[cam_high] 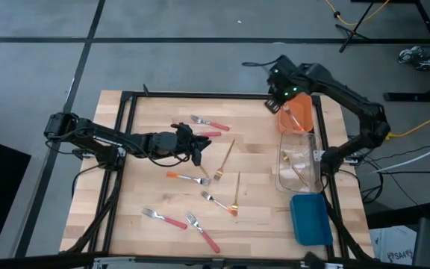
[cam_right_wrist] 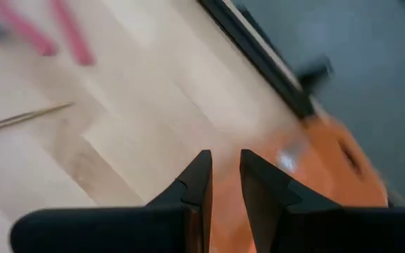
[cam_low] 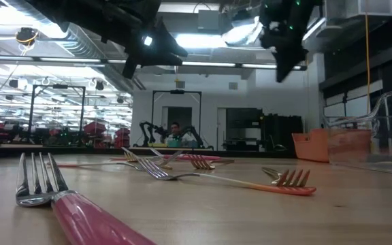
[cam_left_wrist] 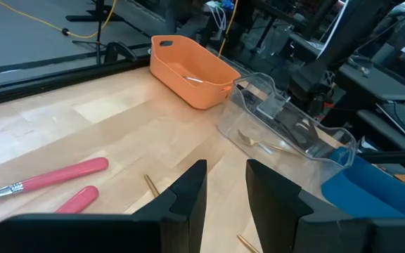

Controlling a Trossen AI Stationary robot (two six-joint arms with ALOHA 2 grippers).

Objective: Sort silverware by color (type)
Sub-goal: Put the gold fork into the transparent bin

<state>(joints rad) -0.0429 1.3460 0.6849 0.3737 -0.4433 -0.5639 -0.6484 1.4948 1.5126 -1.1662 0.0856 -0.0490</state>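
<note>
Left gripper (cam_high: 197, 152) hangs over the middle of the worktop (cam_high: 163, 202), fingers (cam_left_wrist: 188, 193) parted with nothing between them. It sits just beside two pink-handled forks (cam_high: 209, 124) that lie toward the far edge. Right gripper (cam_high: 279, 99) hovers over the orange bin (cam_high: 297, 116) at the far right corner, fingers (cam_right_wrist: 197, 184) slightly apart and empty.

Silverware is scattered over the centre and near side of the worktop: an orange-handled fork (cam_high: 187, 177), a thin gold fork (cam_high: 225, 161), another gold one (cam_high: 236, 194), a short orange-handled fork (cam_high: 219, 202), and two more pink-handled forks (cam_high: 164, 218) (cam_high: 203, 232) toward the near edge.

Along the right edge, the clear bin (cam_high: 298, 164) holds a gold utensil (cam_high: 298, 173); the blue bin (cam_high: 310, 219) is at the near right corner. The orange bin holds a fork.
</note>
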